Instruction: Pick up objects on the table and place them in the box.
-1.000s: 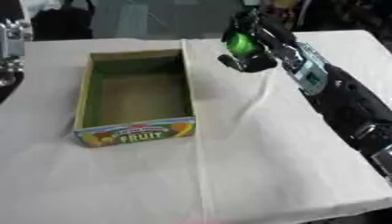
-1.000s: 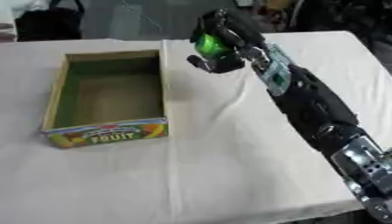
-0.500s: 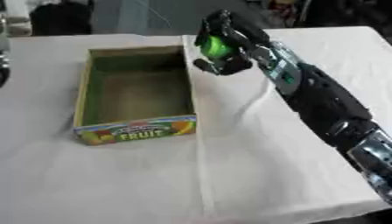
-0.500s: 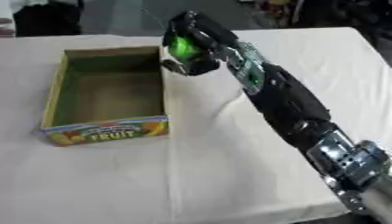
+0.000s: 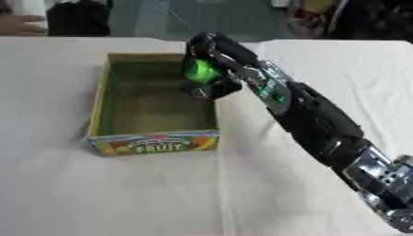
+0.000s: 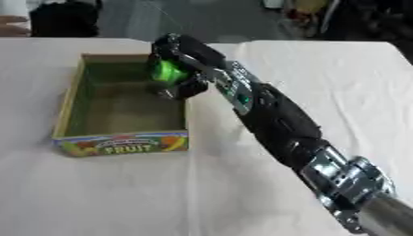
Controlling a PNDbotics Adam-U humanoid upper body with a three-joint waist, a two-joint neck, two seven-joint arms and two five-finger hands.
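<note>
My right hand [image 5: 211, 60] is curled round a bright green round object [image 5: 200, 70] and holds it over the right rim of the open cardboard box [image 5: 101, 99], just inside its far right part. The box has a green inside and a front panel that reads FRUIT [image 5: 153, 148]. Nothing shows lying in the box. My right arm [image 5: 310, 117] stretches across the white cloth from the lower right. My left hand shows in neither view.
A white cloth [image 5: 242, 193] covers the table, with a fold line running toward me from the box's right side. Dark shapes and a person's hand [image 5: 20, 23] lie beyond the far edge.
My right hand has carried the green object leftward from the table's far middle to above the box's right rim. The left arm that showed at the left edge is gone from view.
</note>
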